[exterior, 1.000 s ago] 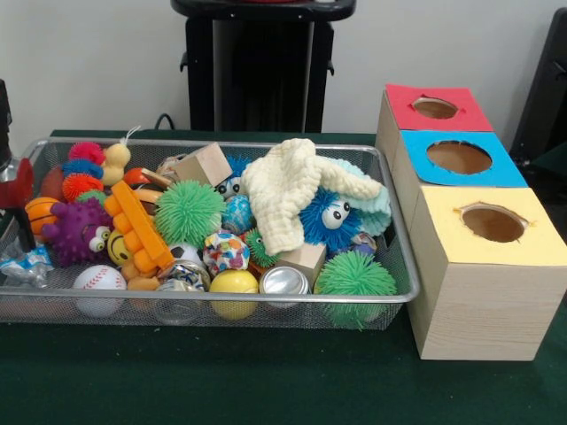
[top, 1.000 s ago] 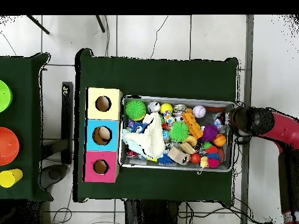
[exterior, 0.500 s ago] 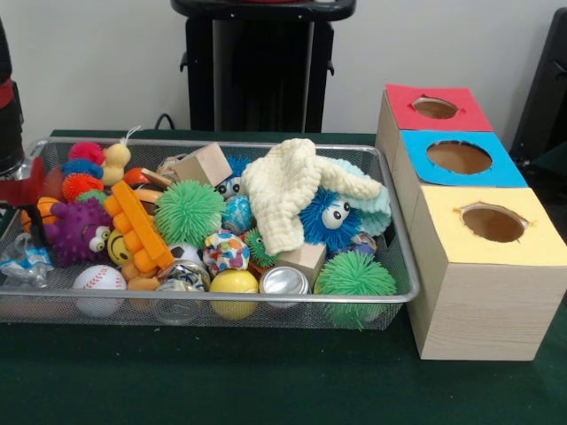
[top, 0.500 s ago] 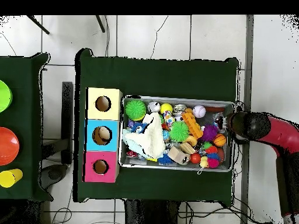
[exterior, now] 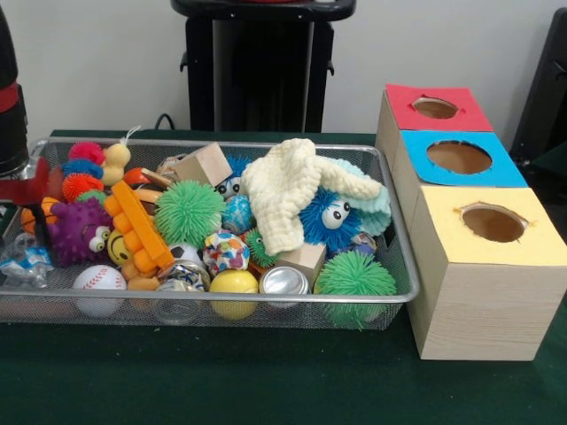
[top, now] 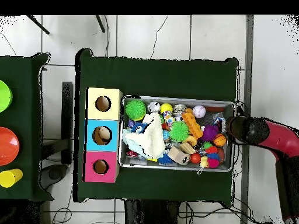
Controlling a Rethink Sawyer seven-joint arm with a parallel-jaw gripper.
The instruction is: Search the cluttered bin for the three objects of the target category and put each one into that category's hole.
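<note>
A wire mesh bin [exterior: 213, 302] [top: 163, 97] is heaped with toys. On top lie a cream cloth [exterior: 288, 190] [top: 153, 137], green spiky balls [exterior: 188, 212] [exterior: 354, 276], a baseball [exterior: 98, 281], a yellow ball [exterior: 234, 283], a can [exterior: 284, 281], wooden blocks [exterior: 204, 163] and a purple spiky toy [exterior: 78, 230]. My gripper [exterior: 19, 190] [top: 230, 129] hangs at the bin's left end in the front view, beside the basketball [exterior: 40, 212]. Nothing shows in it. Three boxes stand beside the bin, with a yellow-topped hole [exterior: 493, 223] [top: 103, 104], a blue-topped hole [exterior: 459, 157] [top: 101, 135] and a red-topped hole [exterior: 434, 107] [top: 100, 167].
A blue fuzzy toy with big eyes [exterior: 326, 217] lies half under the cloth. An orange ridged bar [exterior: 140, 226] rests on the heap. In the overhead view a second table holds a green dish [top: 3, 95], an orange dish [top: 8, 146] and a yellow cup [top: 9, 177].
My arm has edged in over the bin's end; in the overhead view its head slid slightly toward the bin and down the picture. The toys have not moved.
</note>
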